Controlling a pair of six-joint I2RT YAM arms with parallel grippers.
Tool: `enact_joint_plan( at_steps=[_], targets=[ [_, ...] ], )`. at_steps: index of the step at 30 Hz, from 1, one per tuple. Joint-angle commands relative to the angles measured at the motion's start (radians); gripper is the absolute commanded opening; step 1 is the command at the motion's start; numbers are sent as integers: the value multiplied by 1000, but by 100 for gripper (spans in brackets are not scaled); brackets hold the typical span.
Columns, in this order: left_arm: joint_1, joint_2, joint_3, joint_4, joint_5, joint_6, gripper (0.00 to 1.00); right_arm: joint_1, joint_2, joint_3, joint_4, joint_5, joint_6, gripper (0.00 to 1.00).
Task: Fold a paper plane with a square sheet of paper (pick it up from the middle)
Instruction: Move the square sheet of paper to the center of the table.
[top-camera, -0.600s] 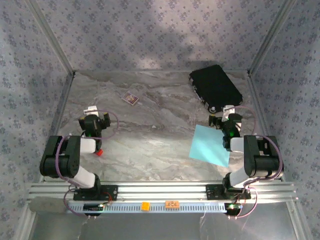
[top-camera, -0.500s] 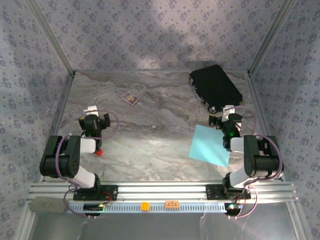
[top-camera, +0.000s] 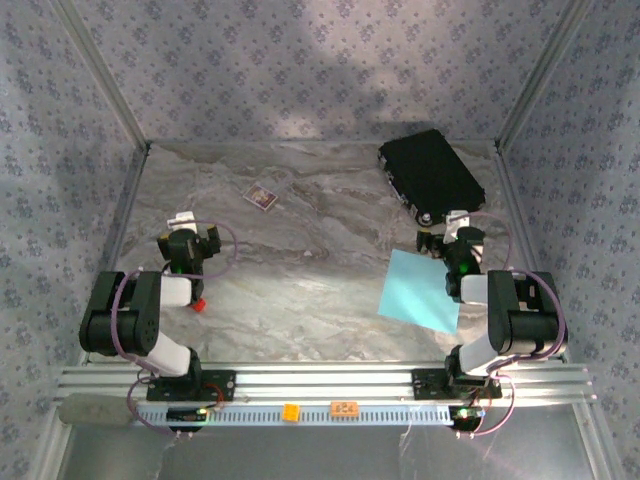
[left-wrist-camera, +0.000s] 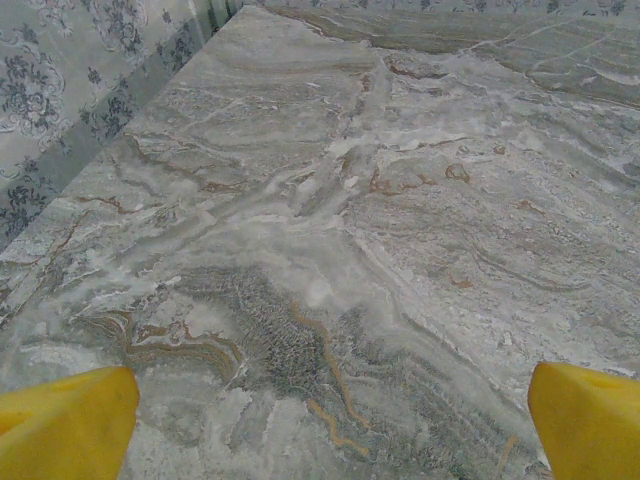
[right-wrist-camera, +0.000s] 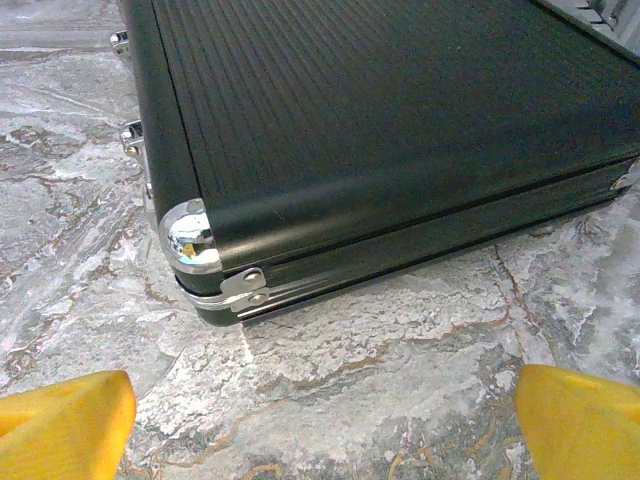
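Two grippers are recorded, both with fingers spread wide and nothing held. The left gripper is seen from its wrist camera with yellow tips at opposite lower corners and bare marble between them. The right gripper shows the same spread in its wrist view, where it is aimed at the near metal-capped corner of the black case.

No change is detected against the frames from about half a second before: both arms, the sheet and the other items are found in the same places. Work is therefore judged not yet begun, with the arms idle.

The square sheet of paper is found flat and unfolded at the near right of the table, just beside the right arm, which overlaps its right edge in the overhead view. Its middle is left exposed for the required pick.

The case occupies the far right corner, near the right gripper, so forward travel there is limited. A small dark card lies well apart at far centre-left. Walls enclose three sides, and ample open marble is available at the centre for folding.
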Motion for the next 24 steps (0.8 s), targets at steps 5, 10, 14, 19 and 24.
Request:
enact_joint_plan(
  at_steps=[5, 10, 14, 19, 24],
  targets=[
    [8, 17, 24, 38, -6, 11, 100, 4, 15, 21, 28, 11, 10, 99],
    [8, 16, 24, 36, -6, 10, 100, 6, 14, 21, 29, 14, 10, 99],
    [5, 4, 20, 40, -11, 10, 100, 32, -16, -8, 59, 45, -12, 99],
    [-15, -24, 8, 42, -4, 43, 97, 24, -214, 88, -326, 29, 46, 99],
    [-32, -190, 92, -254, -119, -3, 100, 35, -383, 171, -643, 86, 200, 99]
  ],
)
